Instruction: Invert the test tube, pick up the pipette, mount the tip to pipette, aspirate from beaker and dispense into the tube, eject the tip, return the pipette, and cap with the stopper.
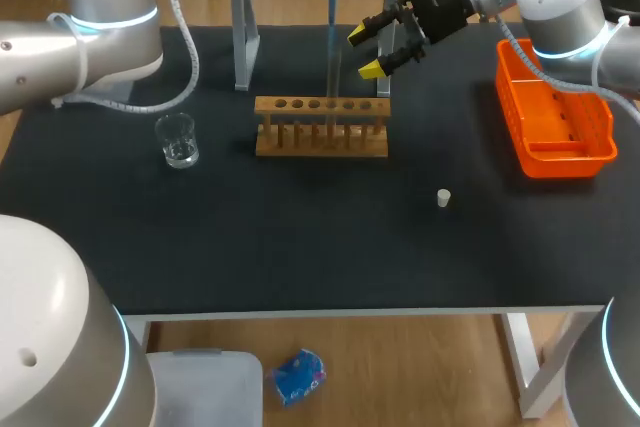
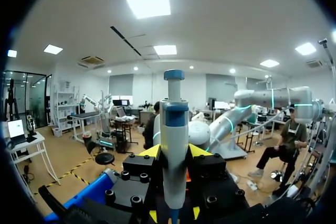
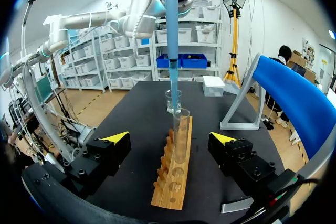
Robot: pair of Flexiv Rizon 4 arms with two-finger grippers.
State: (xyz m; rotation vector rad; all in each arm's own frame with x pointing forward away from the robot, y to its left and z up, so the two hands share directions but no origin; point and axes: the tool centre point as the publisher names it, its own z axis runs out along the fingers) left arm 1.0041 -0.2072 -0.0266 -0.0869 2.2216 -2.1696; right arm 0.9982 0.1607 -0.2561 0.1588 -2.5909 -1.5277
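On the worktop (image 1: 300, 247) the stopper (image 1: 443, 197) lies unused; our left tool (image 2: 174, 152) clamps the pipette (image 2: 174, 124) over the tube (image 3: 181, 135), right tool (image 1: 368, 52) apart, ejecting and capping ahead

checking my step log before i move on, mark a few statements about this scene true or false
1. The left tool holds the pipette. True.
2. The right tool is shut on the test tube. False: it is open, and the tube stands in the rack ahead of it.
3. The stopper caps the tube. False: it lies on the table, apart from the rack.
4. The beaker stands on the table, apart from the rack. True.
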